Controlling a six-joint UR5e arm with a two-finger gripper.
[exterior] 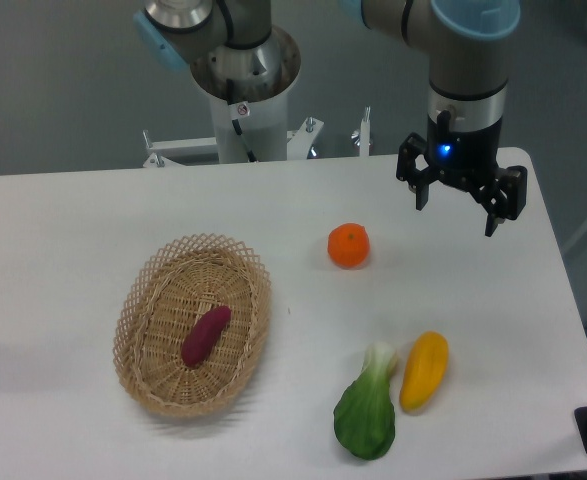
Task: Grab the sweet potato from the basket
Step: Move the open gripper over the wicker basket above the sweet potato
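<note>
The sweet potato (205,335), a small reddish-purple tuber, lies slanted in the middle of the oval wicker basket (143,300) on the left part of the white table. My gripper (457,215) hangs over the table's far right side, well to the right of the basket and above the table surface. Its two fingers are spread apart and nothing is between them.
A round orange fruit (348,245) sits between the basket and the gripper. A green bok choy (366,415) and a yellow oblong vegetable (423,370) lie near the front right. The robot's base (243,90) stands behind the table's far edge.
</note>
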